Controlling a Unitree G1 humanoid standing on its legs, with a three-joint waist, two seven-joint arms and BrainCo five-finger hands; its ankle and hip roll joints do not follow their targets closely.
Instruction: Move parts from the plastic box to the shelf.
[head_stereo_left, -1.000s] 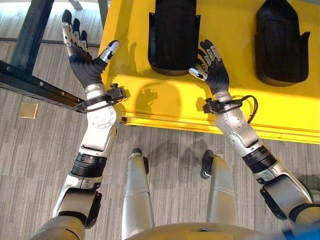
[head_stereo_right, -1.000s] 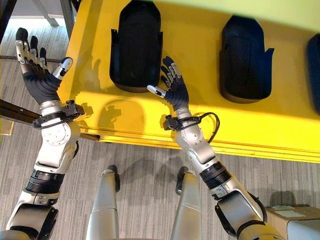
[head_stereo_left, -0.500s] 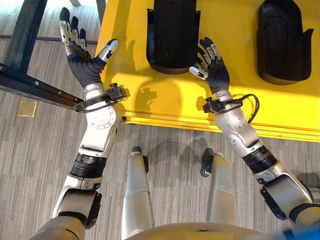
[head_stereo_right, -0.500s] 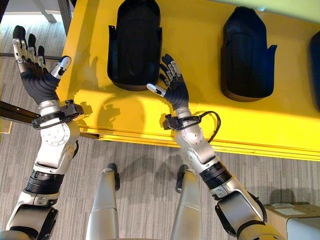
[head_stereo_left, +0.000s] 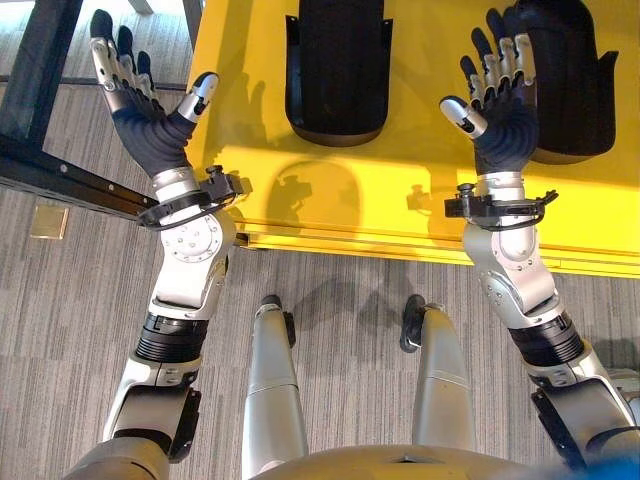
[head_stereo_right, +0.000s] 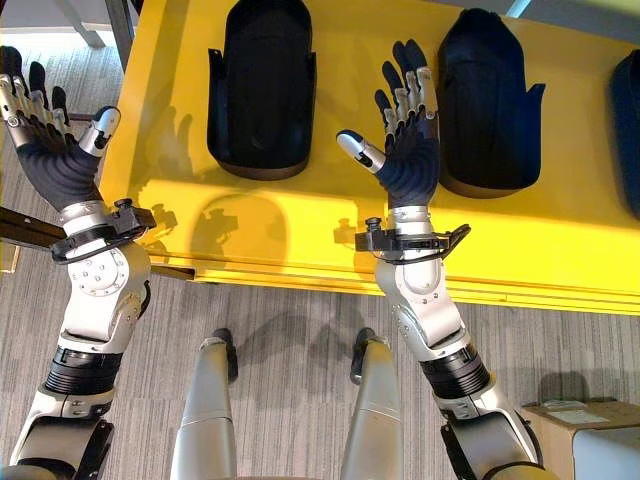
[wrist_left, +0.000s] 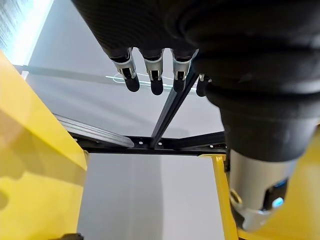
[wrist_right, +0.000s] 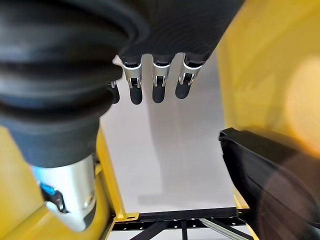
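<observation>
Left hand (head_stereo_left: 140, 120): raised beside the left edge of the yellow surface (head_stereo_left: 420, 190), fingers spread and straight, nothing held.
Right hand (head_stereo_left: 505, 115): raised over the yellow surface, fingers straight and spread, empty, seen in front of the middle black part (head_stereo_left: 570, 80).
Parts: three black moulded parts are laid on the yellow surface, the left black part (head_stereo_left: 337, 70) between the two hands.
Frame: a dark metal frame (head_stereo_left: 50, 100) is seen by the left hand.

Left hand (head_stereo_left: 140, 120) and right hand (head_stereo_left: 503, 118) raised, fingers spread, over yellow shelf (head_stereo_left: 420, 190) bearing black parts (head_stereo_left: 337, 65)
</observation>
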